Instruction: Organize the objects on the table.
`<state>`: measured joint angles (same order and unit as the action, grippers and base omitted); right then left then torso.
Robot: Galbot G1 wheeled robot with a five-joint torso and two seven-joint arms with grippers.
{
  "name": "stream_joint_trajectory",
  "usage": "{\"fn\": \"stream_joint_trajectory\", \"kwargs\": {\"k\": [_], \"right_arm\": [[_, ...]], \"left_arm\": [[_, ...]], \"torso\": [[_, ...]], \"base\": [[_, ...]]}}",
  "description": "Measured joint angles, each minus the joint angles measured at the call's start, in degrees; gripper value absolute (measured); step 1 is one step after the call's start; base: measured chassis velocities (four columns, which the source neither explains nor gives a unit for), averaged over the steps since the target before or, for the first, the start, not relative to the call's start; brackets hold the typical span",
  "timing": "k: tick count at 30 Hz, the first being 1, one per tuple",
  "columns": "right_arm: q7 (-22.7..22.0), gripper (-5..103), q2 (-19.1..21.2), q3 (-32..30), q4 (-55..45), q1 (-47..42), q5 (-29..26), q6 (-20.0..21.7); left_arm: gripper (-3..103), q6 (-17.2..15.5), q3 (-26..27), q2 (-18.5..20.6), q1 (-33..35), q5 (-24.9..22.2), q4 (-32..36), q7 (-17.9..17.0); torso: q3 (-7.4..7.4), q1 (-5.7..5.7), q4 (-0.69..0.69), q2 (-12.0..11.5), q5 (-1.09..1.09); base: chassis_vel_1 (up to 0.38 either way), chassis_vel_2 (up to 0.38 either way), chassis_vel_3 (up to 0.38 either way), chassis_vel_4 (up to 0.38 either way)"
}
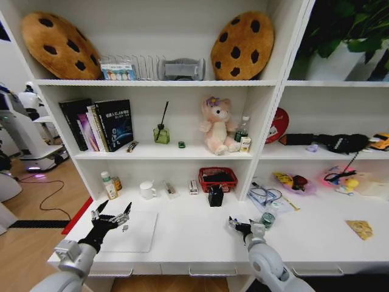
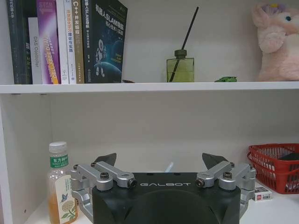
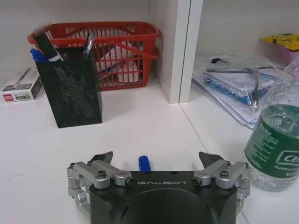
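The left gripper (image 1: pixel 112 216) hovers with its fingers spread wide and nothing between them, over the far edge of the silver laptop (image 1: pixel 130 234), which lies closed and flat at the left end of the table (image 1: pixel 194 234). In the left wrist view the same gripper (image 2: pixel 160 161) faces the back wall under the shelf, with a juice bottle (image 2: pixel 59 184) to one side and a red basket (image 2: pixel 275 165) to the other. In the head view the juice bottle (image 1: pixel 108 185) stands behind the laptop, with a white mug (image 1: pixel 147 190) a little further right.

Near the middle of the table, at the back, the red basket (image 1: pixel 217 178) sits against the wall, and a black mesh pen holder (image 1: pixel 214 196) stands just in front of it. The right wrist view shows the pen holder (image 3: pixel 70 91) with pens in it, in front of the basket (image 3: pixel 117 51).

The right gripper (image 1: pixel 242 226) is low over the tabletop to the right of centre, its fingers also apart and empty. In its wrist view the gripper (image 3: pixel 156 158) hangs over a blue marker pen (image 3: pixel 145 163) that lies on the table between the open fingers, untouched. A green-labelled water bottle (image 3: pixel 275 144) stands just beside the gripper; in the head view the water bottle (image 1: pixel 268 216) is just to its right.
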<state>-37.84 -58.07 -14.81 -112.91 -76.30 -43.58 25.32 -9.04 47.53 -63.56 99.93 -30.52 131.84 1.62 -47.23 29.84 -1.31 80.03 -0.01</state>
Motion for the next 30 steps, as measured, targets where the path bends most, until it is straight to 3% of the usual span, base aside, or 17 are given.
{"fn": "stream_joint_trajectory", "kwargs": {"k": [1,6,9,11,12,13,17,22,26,29,30], "right_arm": [[0.23,101,-0.15,0.08,0.52,0.14,0.07,-0.07],[1.01,82,-1.02,0.76,1.87,0.2,0.83,-0.6],[1.44,76,-1.19,0.83,2.09,0.16,1.58,-0.82],[2.17,65,-1.56,1.08,2.32,0.07,2.88,-1.11],[2.24,65,-1.6,1.13,2.32,0.04,2.98,-1.11],[2.29,54,-1.62,1.18,2.32,0.02,3.03,-1.12],[2.38,43,-1.69,1.47,2.16,-0.1,3.14,-1.13],[2.33,22,-2.02,1.95,1.9,-0.27,3.13,-1.16],[2.35,13,-2.2,2.07,1.91,-0.2,2.99,-1.46],[3.82,9,-2.35,2.08,1.94,0.09,3.53,-2.98],[7.98,7,-2.45,1.99,2.3,0.9,7.47,-7.61]], "left_arm": [[100,0.0,0.0,0.0,0.0,0.0,0.0,0.0],[100,0.0,0.0,0.0,0.0,0.0,0.0,0.0],[100,0.0,0.0,0.0,0.0,0.0,0.0,0.0],[100,0.0,0.0,0.0,0.0,0.0,0.0,0.0],[100,0.0,0.0,0.0,0.0,0.0,0.0,0.0],[100,0.0,0.0,0.0,0.0,0.0,0.0,0.0],[100,0.0,0.0,0.0,0.0,0.0,0.0,0.0],[100,0.0,0.0,0.0,0.0,0.0,0.0,0.0],[100,0.0,0.0,0.0,0.0,0.0,0.0,0.0],[100,0.0,0.0,0.0,0.0,0.0,0.0,0.0],[100,0.01,0.0,0.0,0.0,0.0,0.0,0.01]], "torso": [[0.0,0.0,0.0,0.0,0.0],[0.0,0.0,0.0,0.0,0.0],[0.0,0.0,0.0,0.0,-0.01],[0.0,0.0,0.0,0.0,0.0],[0.0,0.0,0.0,0.0,-0.01],[0.0,0.0,0.0,0.0,-0.01],[0.0,0.0,0.0,0.0,-0.01],[0.01,0.0,-0.01,0.0,-0.01],[0.01,0.0,-0.01,0.0,0.0],[0.0,0.0,-0.02,0.0,0.01],[-0.01,0.0,-0.02,-0.01,0.04]], "base": [[0.0,0.0,0.0,0.0],[0.0,0.0,0.0,0.0],[0.0,0.0,0.0,0.0],[0.0,0.0,0.0,0.0],[0.0,0.0,0.0,0.0],[0.0,0.0,0.0,0.0],[0.0,0.0,0.0,0.0],[0.0,0.0,0.0,0.0],[0.0,0.0,0.0,0.0],[0.0,0.0,0.0,0.0],[0.0,0.0,0.0,0.0]]}}
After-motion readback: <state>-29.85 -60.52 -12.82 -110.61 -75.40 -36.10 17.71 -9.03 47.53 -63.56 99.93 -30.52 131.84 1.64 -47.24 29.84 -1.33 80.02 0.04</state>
